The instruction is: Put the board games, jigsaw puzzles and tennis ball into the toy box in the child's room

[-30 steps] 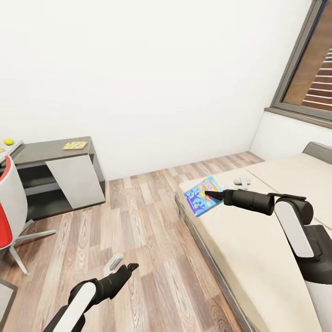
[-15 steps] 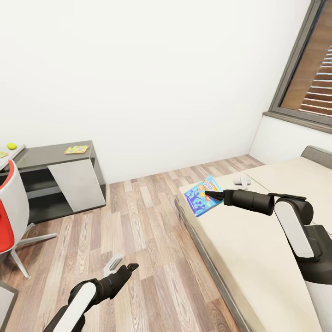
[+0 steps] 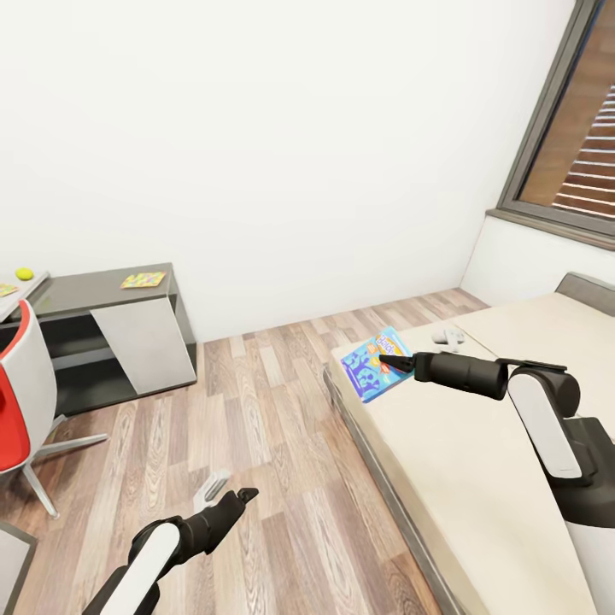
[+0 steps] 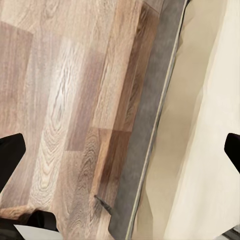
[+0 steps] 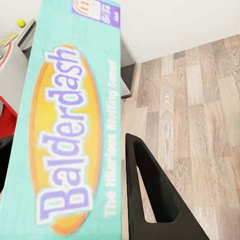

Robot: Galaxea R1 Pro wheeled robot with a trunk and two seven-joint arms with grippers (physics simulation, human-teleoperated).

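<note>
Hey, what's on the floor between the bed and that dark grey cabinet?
In the head view, wood plank floor runs between the bed and the dark grey cabinet. No toys lie on that stretch; the left hand hangs over its near part.

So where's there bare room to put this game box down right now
Bare patches: the bed below the right gripper holding the game box; the cabinet top left of the puzzle. The white thing just beyond the gripper is part of the right arm.

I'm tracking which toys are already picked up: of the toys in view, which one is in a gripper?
The blue board game, printed Balderdash, is clamped in the right gripper over the bed's corner. The jigsaw puzzle lies on the dark cabinet and the tennis ball on the table, both untouched.
</note>
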